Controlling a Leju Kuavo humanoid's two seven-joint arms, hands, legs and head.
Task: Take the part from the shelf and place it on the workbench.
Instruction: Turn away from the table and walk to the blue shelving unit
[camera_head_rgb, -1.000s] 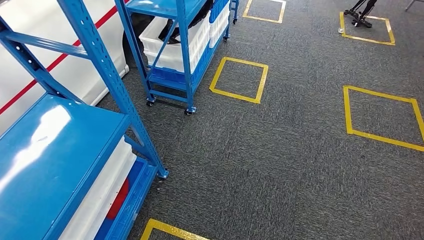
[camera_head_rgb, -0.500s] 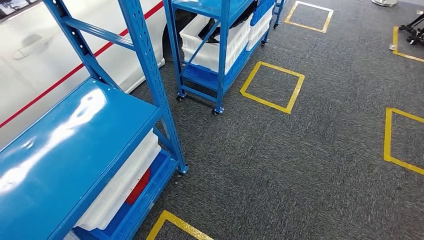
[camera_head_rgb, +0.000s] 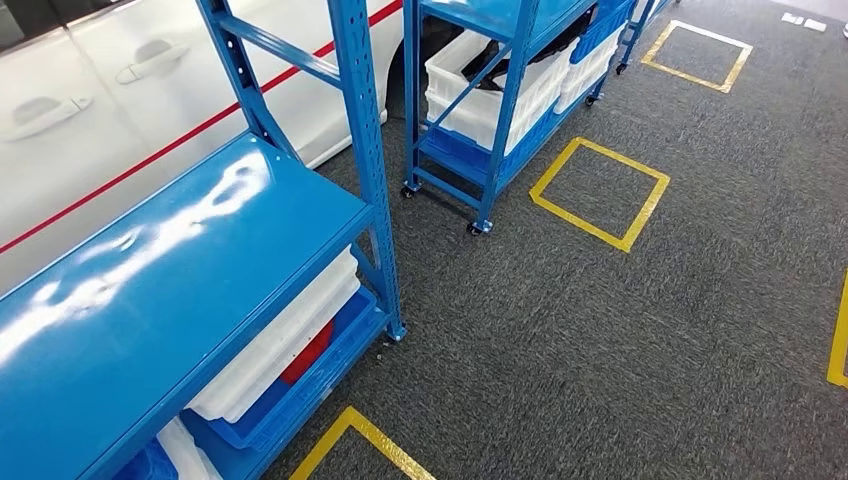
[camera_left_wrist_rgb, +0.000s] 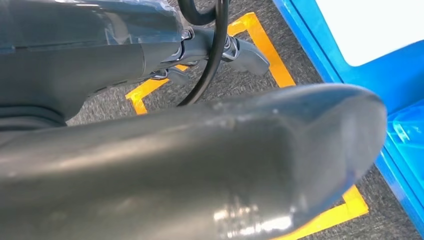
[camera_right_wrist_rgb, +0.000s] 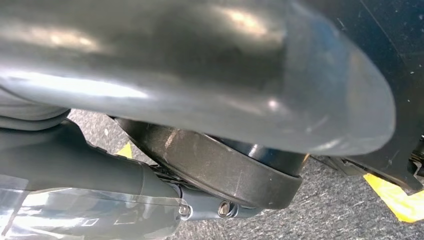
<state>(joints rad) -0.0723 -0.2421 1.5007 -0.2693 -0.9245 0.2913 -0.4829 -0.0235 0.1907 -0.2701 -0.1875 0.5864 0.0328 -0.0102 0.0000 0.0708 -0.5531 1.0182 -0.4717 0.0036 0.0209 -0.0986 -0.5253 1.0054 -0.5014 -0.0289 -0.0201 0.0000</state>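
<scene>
A blue metal shelf (camera_head_rgb: 170, 290) stands at my left in the head view, its bare top board shining. On its lower level lies a white bin (camera_head_rgb: 290, 335), and a red thing (camera_head_rgb: 308, 353) shows just under the bin's edge. My left hand (camera_left_wrist_rgb: 200, 150) hangs over the carpet beside the shelf's blue base, thumb and dark fingers (camera_left_wrist_rgb: 240, 50) apart, with nothing between them. My right hand (camera_right_wrist_rgb: 200, 75) hangs over the carpet too, its fingers (camera_right_wrist_rgb: 220, 207) stretched out and holding nothing.
A second blue wheeled rack (camera_head_rgb: 500, 150) with white bins (camera_head_rgb: 480, 100) and something black inside stands farther ahead. A white car body with a red stripe (camera_head_rgb: 100, 130) is behind the shelf. Yellow tape squares (camera_head_rgb: 600, 190) mark the grey carpet, which lies open to the right.
The whole view has swung left and toward the shelf: the shelf and rack slid rightward in the picture, and more of the shelf and the car shows. This is camera motion.
</scene>
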